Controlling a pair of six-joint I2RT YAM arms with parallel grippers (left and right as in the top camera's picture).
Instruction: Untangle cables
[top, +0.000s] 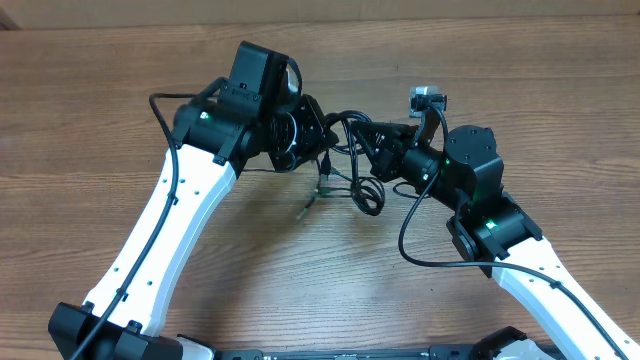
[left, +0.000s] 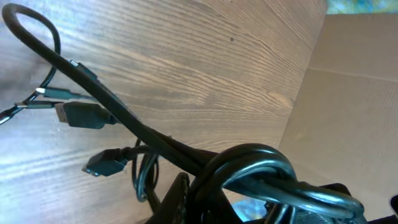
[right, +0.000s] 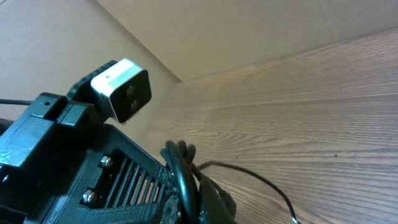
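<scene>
While left gripper (top: 326, 138) and right gripper (top: 372, 138) both clamp tight on the cables (top: 366, 192), we see open table (top: 530, 90) all around them.

Both arms reaching inward, left pincer (top: 316, 135) clamped, right pincer (top: 373, 141) apparently clamped too

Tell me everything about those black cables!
The cables are thin, shiny black cords, tangled in loops and held up over the wooden table. The left pincer and right pincer both grip the bunch, one at each side. Small plugs dangle on loose ends below.
</scene>
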